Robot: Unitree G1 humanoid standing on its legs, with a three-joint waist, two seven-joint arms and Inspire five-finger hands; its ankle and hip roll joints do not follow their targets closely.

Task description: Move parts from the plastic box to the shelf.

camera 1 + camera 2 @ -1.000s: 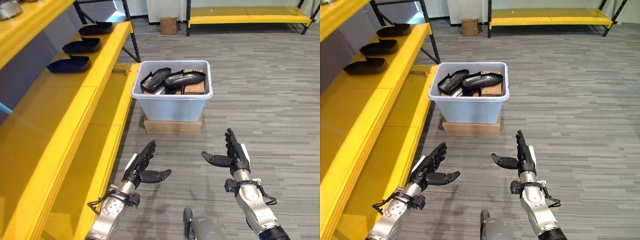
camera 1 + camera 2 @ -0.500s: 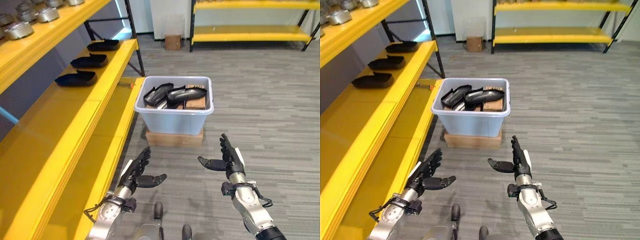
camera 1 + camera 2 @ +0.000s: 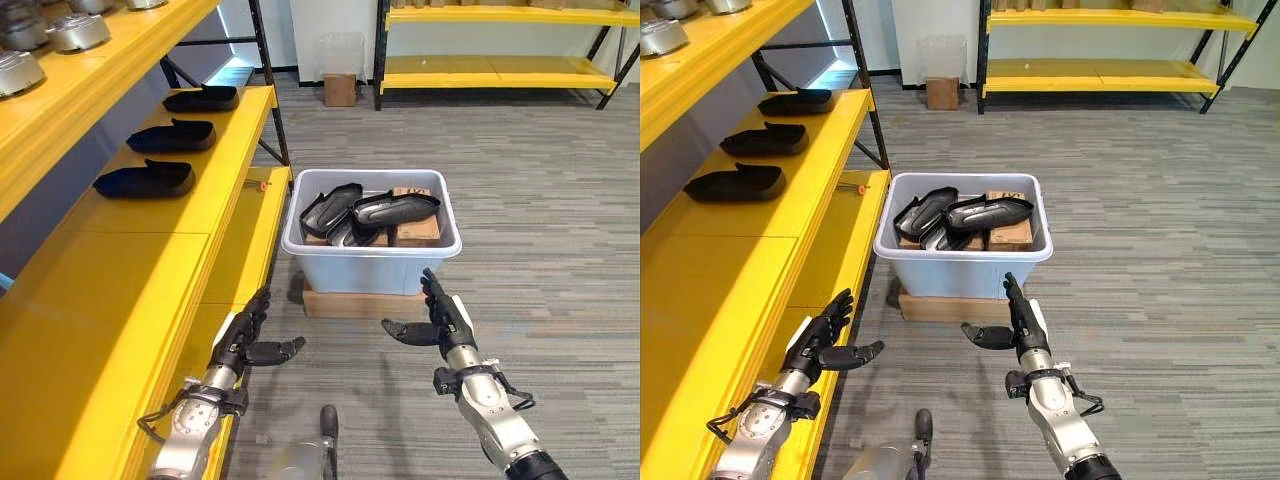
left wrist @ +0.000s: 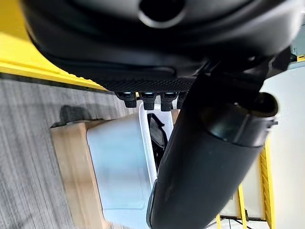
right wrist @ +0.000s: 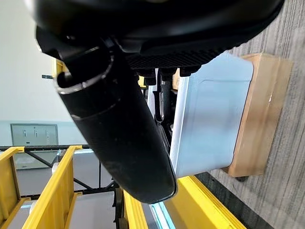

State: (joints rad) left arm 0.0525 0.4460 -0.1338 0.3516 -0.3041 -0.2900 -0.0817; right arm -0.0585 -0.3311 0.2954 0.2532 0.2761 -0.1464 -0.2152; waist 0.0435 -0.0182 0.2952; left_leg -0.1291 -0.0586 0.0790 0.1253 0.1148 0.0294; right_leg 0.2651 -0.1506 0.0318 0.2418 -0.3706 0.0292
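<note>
Yellow shelf already carries three black parts; more fill the plastic box on the floor. Left hand and right hand hover empty before it, fingers spread.

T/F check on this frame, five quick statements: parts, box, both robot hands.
1. Three black parts lie on the yellow shelf. True.
2. The plastic box is empty. False: several black parts lie in it.
3. The box stands on a flat cardboard base. True.
4. The right robot hand is shut on a part. False: its fingers are straight and it holds nothing, short of the box.
5. The left robot hand rests inside the box. False: it is open in the air beside the shelf edge, short of the box.
</note>
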